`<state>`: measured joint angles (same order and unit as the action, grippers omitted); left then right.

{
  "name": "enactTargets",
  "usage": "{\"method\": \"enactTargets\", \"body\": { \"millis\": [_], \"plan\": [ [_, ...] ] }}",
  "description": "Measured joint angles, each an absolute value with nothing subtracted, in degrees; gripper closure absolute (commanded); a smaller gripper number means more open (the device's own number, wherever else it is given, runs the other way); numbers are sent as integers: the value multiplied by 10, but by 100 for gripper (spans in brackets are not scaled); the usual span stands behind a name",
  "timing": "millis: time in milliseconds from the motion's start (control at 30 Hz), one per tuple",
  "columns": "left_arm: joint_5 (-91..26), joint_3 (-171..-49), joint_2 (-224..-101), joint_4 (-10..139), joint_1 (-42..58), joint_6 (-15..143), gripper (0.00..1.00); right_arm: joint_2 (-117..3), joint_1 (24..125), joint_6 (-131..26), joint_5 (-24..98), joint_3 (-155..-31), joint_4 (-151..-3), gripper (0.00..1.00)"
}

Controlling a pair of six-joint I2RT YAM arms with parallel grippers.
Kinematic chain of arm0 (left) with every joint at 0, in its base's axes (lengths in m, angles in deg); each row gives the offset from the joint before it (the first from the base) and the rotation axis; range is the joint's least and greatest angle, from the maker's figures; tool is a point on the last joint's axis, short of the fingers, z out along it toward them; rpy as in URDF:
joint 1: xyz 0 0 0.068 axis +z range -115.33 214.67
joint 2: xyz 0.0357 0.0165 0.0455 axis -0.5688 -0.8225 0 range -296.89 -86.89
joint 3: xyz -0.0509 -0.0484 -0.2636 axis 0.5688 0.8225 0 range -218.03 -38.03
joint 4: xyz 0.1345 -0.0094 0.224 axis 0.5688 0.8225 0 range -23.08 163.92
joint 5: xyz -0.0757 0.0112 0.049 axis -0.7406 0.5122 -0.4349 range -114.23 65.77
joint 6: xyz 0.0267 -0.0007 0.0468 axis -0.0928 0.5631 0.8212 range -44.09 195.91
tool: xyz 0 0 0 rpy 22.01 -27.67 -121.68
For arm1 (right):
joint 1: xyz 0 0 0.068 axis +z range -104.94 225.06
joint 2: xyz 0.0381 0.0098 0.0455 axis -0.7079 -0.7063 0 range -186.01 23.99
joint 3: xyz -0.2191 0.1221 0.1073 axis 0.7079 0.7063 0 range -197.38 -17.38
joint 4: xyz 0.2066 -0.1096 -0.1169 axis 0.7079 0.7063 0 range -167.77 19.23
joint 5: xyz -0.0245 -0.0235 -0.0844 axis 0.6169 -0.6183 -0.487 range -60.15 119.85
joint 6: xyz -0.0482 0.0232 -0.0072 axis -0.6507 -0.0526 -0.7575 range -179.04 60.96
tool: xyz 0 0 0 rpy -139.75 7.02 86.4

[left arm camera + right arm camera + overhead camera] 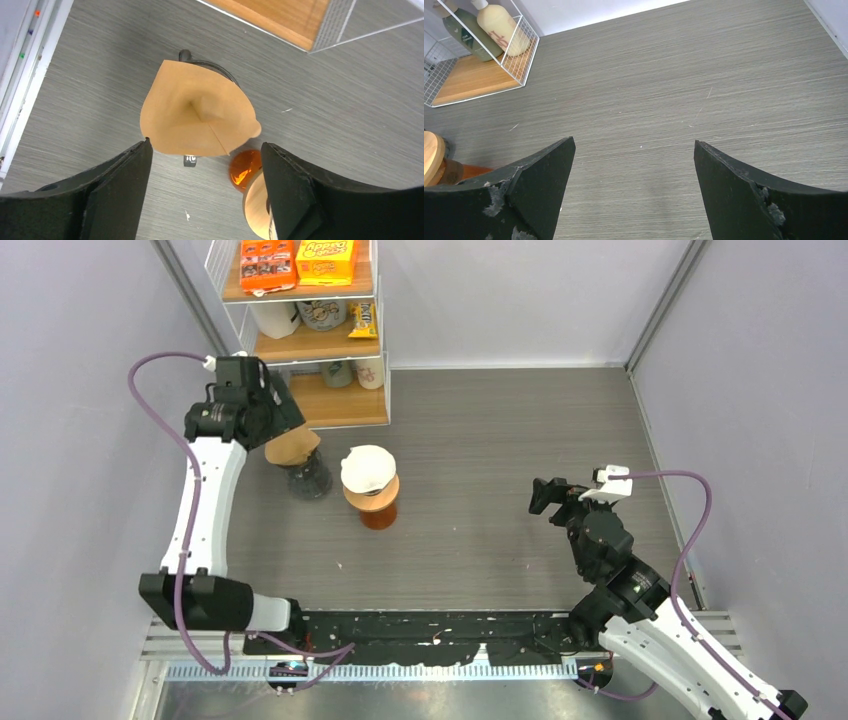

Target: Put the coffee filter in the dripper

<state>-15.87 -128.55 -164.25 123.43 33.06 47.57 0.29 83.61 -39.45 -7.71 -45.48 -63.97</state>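
- Two claws are in view, both with fingers spread wide and nothing clamped between them.
- The left claw [205, 146] hangs above the brown coffee filter [197, 115], and its fingers [110, 192] stand well apart on either side.
- The filter is an opened paper cone with its mouth facing up at the claw, just ahead of the fingertips. Its near edge comes close to the left fingertip, but I cannot tell whether the two touch.
- Beneath the filter sits the dark dripper [220, 70]. Its rim and handle peek out on the far side of the paper. The cone rests in the dripper's mouth; how deep it sits cannot be told.
- From above, the filter leans a little toward the left claw's side of the dripper.
- Just beside the left claw's right finger stands an amber carafe [244, 169] with a wooden collar [256, 206].
- In the overhead view that carafe carries a second dripper lined with a white filter [367, 467], next to the dark dripper.
- Beyond the left claw is the wire shelf [335, 400] with its wooden boards.
- The right claw [634, 141] hovers over bare table [724, 75] with its jaws wide, well apart from both drippers.
- Far ahead and to the left of the right claw is the shelf corner, holding two bottles [499, 22].
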Motion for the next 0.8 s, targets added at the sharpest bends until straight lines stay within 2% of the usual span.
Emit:
{"method": "enactTargets", "body": {
  "millis": [100, 233, 500, 800],
  "plan": [
    [-152, -1285, -1676, 1237, 331, 473, 32, 3, 836, -394, -78, -455, -640, 5],
    [-146, -1287, -1719, 1247, 331, 473, 55, 3, 836, -394, -78, -455, -640, 5],
    [-126, -1287, -1764, 1265, 331, 463, 68, -3, 836, -394, -78, -455, -640, 5],
    [-116, -1290, -1801, 1269, 331, 449, 76, -11, 836, -393, -78, -455, -640, 4]
  ]
}}
